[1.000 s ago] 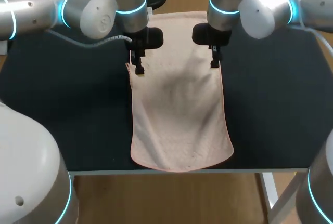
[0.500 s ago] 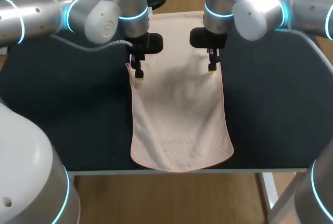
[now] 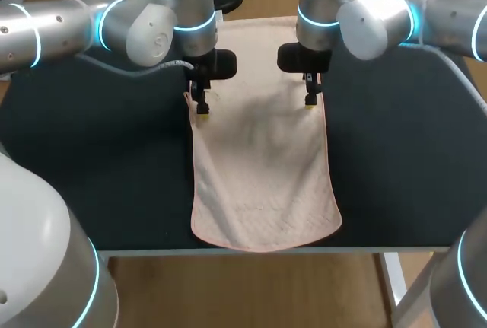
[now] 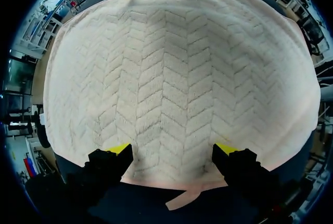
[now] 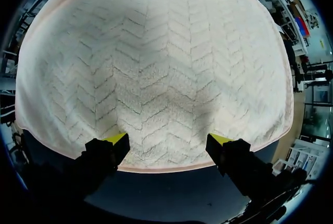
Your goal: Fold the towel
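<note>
the towel (image 3: 262,176) lay lengthwise, running away from the robot. the left gripper (image 3: 202,107) and right gripper (image 3: 310,100), both spread open, stood at its opposite long edges.

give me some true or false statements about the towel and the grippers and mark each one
1. The towel lies spread out on the table. True.
2. The left gripper is shut on a corner of the towel. False: it is open, over the towel's left long edge.
3. The right gripper is open, at the opposite long edge. True.
4. The towel is dark blue. False: it is pale pinkish cream with a herringbone weave; the table is the dark one.
</note>
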`<act>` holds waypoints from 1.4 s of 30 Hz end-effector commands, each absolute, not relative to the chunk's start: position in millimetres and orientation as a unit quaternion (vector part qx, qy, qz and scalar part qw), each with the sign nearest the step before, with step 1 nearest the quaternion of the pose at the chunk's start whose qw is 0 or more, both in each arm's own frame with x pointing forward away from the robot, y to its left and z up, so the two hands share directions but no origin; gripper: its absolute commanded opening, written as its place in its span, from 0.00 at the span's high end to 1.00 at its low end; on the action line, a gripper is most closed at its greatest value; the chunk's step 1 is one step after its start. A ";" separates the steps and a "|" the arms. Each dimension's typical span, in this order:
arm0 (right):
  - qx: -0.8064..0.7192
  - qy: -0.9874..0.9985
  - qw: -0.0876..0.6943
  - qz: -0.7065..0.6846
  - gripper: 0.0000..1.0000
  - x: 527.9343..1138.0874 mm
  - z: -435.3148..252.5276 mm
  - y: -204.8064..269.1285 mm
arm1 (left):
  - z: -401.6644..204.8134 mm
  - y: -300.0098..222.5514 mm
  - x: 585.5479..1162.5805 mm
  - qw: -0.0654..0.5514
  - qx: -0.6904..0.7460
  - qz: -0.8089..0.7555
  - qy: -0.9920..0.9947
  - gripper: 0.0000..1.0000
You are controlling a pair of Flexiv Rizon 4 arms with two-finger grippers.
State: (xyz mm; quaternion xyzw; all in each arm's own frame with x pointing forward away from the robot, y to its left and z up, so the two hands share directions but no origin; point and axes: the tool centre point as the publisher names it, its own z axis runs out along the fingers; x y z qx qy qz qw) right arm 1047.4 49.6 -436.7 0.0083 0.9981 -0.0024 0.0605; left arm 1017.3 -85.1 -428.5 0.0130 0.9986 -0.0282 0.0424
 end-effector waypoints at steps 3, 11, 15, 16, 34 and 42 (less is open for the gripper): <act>0.004 0.999 0.051 -0.004 0.00 1048.3 -440.2 50.4 | -435.2 -88.0 1023.6 0.040 0.013 -0.025 0.999 0.00; -0.001 0.999 0.044 -0.006 0.00 1046.3 -442.9 49.5 | -441.0 -86.0 1028.1 0.037 0.008 -0.026 0.999 0.00; -0.004 0.999 0.038 -0.006 0.00 1046.1 -445.1 48.8 | -444.2 -86.1 1029.0 0.034 0.008 -0.027 0.999 0.00; -0.004 0.999 0.037 -0.006 0.00 1046.1 -445.6 48.5 | -444.4 -86.4 1029.1 0.034 0.008 -0.027 0.999 0.00; 0.009 0.999 0.039 -0.004 1.00 1042.6 -443.4 41.9 | -441.6 -89.1 1028.8 0.046 0.013 -0.039 0.998 1.00; 0.013 0.999 0.041 0.004 1.00 1036.4 -438.7 40.3 | -430.7 -87.6 1028.0 0.060 0.010 -0.040 0.997 1.00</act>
